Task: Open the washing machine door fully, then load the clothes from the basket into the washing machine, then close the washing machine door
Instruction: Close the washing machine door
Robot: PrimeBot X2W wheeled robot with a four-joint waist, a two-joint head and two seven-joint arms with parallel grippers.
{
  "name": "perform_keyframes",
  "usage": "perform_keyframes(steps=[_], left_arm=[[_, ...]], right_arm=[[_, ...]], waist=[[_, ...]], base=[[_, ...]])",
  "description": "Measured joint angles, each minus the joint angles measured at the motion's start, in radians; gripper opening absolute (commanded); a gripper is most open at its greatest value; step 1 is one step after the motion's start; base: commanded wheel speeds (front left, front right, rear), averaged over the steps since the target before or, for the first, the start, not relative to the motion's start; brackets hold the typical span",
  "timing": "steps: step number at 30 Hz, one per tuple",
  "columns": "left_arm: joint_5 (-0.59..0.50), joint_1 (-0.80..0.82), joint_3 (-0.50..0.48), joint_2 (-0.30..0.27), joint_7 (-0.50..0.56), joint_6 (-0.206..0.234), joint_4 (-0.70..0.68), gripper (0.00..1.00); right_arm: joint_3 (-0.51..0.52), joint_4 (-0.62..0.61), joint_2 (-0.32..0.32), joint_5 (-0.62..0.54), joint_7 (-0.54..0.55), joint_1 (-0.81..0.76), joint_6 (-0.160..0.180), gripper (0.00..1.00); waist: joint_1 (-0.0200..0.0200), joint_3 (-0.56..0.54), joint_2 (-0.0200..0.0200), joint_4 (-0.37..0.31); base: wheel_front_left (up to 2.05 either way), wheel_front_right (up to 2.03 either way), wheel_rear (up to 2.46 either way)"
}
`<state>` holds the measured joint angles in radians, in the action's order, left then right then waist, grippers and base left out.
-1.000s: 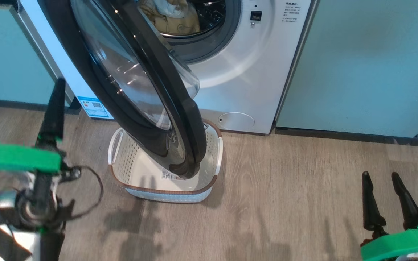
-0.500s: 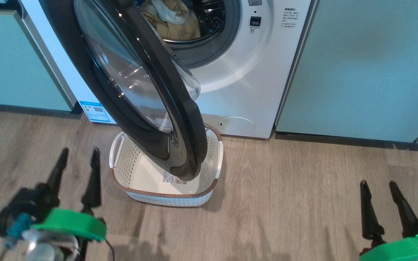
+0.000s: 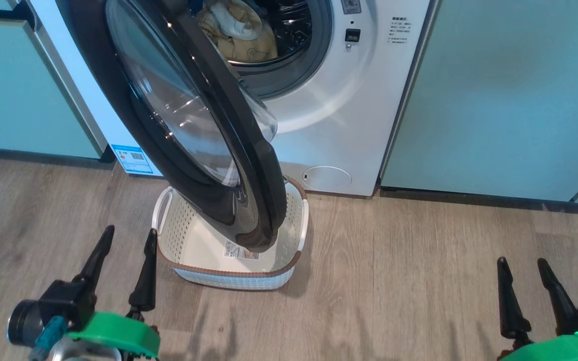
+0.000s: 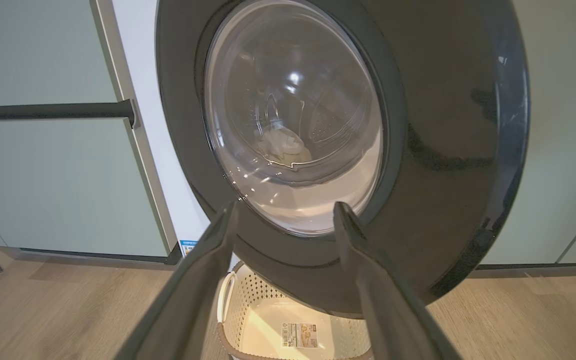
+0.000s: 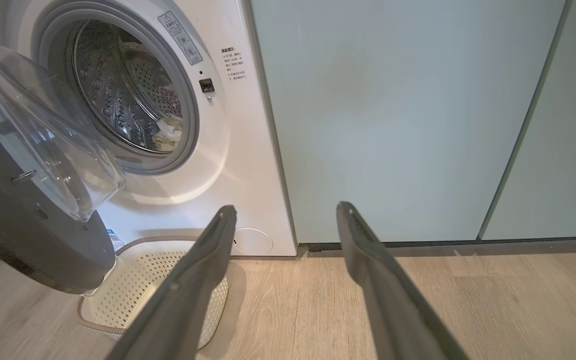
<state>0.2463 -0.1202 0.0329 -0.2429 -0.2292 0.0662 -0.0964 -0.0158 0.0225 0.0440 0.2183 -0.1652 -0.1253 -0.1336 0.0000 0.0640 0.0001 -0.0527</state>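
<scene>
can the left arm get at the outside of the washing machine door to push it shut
Probably yes. The left pincer is open and empty, facing the washing machine door's black outer face with nothing between them. The basket sits below the door's lower edge, off that path.

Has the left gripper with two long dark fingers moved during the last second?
Yes. Judged against the cream perforated plastic basket, the left gripper has come rightward and lower in the head view, and is now close to the basket's left side.
</scene>
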Motion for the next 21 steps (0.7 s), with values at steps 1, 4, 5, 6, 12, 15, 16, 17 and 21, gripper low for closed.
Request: perform_keyframes(steps=[1,4,5,6,12,15,16,17,21], left_arm=[[0.000,0.000,0.000,0.000,0.000,0.001,0.000,1.00],[0.000,-0.003,0.001,0.000,0.000,0.007,-0.001,1.00],[0.000,-0.005,0.001,0.000,0.001,0.007,-0.001,1.00],[0.001,-0.005,0.001,0.001,0.001,0.007,-0.001,1.00],[0.003,-0.005,0.002,0.001,0.010,0.016,-0.001,1.00],[0.003,-0.006,0.002,0.001,0.010,0.017,-0.001,1.00],[0.003,-0.008,0.003,0.001,0.010,0.018,-0.001,1.00],[0.003,-0.011,0.003,0.001,0.010,0.022,-0.001,1.00],[0.011,-0.023,0.004,0.001,0.010,0.026,-0.001,1.00]], right_arm=[[0.000,-0.001,0.000,0.000,0.000,-0.001,0.000,1.00],[0.000,-0.001,0.000,0.000,0.007,-0.006,0.000,1.00],[0.000,-0.001,0.000,0.000,0.007,-0.008,0.000,1.00],[0.000,-0.002,0.000,0.000,0.007,-0.009,0.000,1.00],[-0.001,-0.002,0.000,0.000,0.007,-0.011,0.000,1.00],[-0.001,-0.003,0.000,-0.008,0.008,-0.011,0.000,1.00],[-0.002,-0.003,0.000,-0.009,0.008,-0.011,0.000,1.00],[-0.003,-0.003,0.000,-0.010,0.008,-0.011,0.000,1.00],[-0.007,-0.005,0.000,-0.017,0.009,-0.011,0.000,0.37]], waist=[[0.0000,-0.001,0.0000,0.000],[0.0000,-0.004,0.0000,-0.001],[0.0000,-0.004,0.0000,-0.002],[0.0000,-0.005,0.0000,-0.002],[0.0001,-0.008,0.0000,-0.002],[0.0001,-0.011,0.0000,-0.001],[0.0001,-0.012,0.0000,-0.001],[0.0001,-0.013,0.0000,-0.002],[0.0001,-0.015,0.0000,-0.003]], base=[[0.00,0.00,0.00],[0.00,0.00,0.00],[0.00,0.00,0.00],[0.00,0.00,0.00],[0.00,0.00,0.00],[0.00,0.00,0.00],[0.00,0.00,0.00],[0.00,0.00,0.00],[0.00,0.00,0.00]])
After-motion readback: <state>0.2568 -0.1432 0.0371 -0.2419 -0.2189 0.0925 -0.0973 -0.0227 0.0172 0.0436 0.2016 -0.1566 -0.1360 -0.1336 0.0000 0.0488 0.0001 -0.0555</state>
